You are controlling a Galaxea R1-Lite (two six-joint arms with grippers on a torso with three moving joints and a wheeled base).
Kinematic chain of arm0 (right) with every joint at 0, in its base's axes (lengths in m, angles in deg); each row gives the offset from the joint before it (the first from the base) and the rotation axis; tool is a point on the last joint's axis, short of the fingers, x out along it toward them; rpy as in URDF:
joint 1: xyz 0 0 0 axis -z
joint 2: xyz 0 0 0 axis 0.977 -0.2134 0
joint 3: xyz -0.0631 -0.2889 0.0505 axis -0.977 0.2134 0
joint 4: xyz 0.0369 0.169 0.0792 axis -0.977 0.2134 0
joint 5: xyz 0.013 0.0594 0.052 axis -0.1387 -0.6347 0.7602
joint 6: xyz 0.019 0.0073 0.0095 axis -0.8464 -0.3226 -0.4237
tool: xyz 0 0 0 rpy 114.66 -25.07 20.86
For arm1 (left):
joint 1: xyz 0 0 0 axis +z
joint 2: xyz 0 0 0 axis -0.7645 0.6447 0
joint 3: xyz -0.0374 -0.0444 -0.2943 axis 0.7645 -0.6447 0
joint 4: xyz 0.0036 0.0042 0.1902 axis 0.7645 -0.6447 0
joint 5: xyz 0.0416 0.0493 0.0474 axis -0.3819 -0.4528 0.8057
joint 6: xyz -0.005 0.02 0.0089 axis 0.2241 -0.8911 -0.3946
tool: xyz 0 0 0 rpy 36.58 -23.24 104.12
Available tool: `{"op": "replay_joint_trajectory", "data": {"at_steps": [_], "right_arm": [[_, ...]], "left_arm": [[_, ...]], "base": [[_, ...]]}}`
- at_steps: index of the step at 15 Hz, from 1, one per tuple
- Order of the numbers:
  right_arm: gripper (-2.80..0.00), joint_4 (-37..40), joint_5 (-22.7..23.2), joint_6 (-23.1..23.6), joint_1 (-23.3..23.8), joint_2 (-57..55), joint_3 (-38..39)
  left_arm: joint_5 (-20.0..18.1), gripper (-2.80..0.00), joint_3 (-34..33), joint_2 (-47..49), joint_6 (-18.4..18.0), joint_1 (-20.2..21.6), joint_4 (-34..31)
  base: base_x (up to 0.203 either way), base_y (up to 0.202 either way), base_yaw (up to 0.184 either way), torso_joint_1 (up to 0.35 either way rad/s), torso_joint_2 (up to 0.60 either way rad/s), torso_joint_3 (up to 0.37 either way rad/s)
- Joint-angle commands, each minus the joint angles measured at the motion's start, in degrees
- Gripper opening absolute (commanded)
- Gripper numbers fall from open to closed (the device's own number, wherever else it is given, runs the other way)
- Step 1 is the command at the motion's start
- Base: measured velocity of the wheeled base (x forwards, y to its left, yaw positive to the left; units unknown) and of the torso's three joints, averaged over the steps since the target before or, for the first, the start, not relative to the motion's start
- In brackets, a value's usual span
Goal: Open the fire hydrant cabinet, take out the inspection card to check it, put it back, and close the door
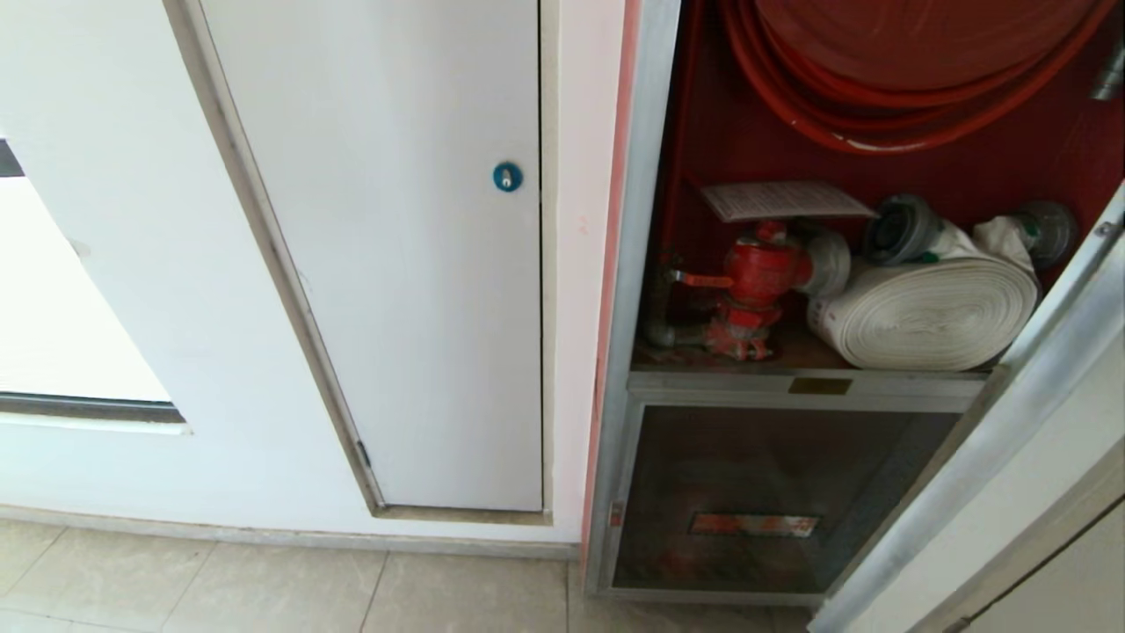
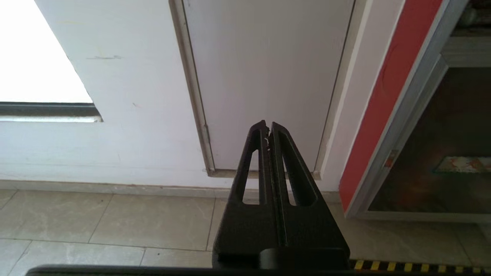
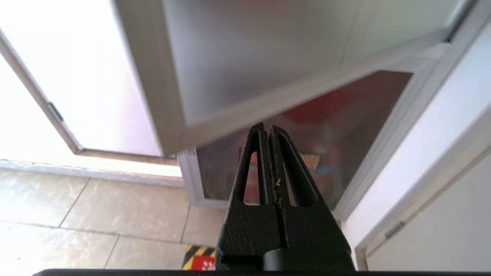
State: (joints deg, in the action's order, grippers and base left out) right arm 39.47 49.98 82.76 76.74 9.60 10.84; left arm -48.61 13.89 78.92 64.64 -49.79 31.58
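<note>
The right gripper [image 3: 267, 128] is held pressed together and empty, low before the cabinet [image 1: 646, 176], just under the open door [image 3: 245, 69]. The left gripper [image 2: 268, 126] is likewise closed on nothing, left of the cabinet. The card [image 1: 782, 200] is seen well above both, laid flat on the valve [image 1: 756, 272] inside the cabinet.

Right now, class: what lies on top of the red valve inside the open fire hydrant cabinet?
The inspection card lies flat on the red valve, beside the rolled white hose. The card's print is too small to read; its underside is hidden.
</note>
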Motion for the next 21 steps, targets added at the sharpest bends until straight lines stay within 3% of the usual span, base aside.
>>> {"op": "replay_joint_trajectory", "data": {"at_steps": [1,11,18,21], "right_arm": [[-2.8,-0.01,0.09,0.02,-0.01,-0.08,0.01],[-2.8,-0.09,0.03,0.02,0.05,-0.08,0.01],[-2.8,-0.16,-0.04,0.18,0.06,0.01,-0.28],[-2.8,2.67,0.9,0.23,0.01,-0.65,-6.21]], "left_arm": [[0.03,-2.8,-1.06,0.1,-0.02,0.01,0.04],[0.03,-2.8,-1.05,0.1,-0.11,0.01,0.04],[0.03,-2.8,-1.14,0.1,-0.02,0.01,0.21],[0.03,-2.8,-1.14,0.1,-0.02,0.01,0.21]], "base": [[-0.192,0.0,0.001,-0.001,0.01,0.002],[-0.183,0.0,0.001,0.002,0.0,0.003],[0.0,0.0,0.0,0.004,0.0,-0.001],[0.0,0.0,0.0,0.0,0.0,0.0]]}}
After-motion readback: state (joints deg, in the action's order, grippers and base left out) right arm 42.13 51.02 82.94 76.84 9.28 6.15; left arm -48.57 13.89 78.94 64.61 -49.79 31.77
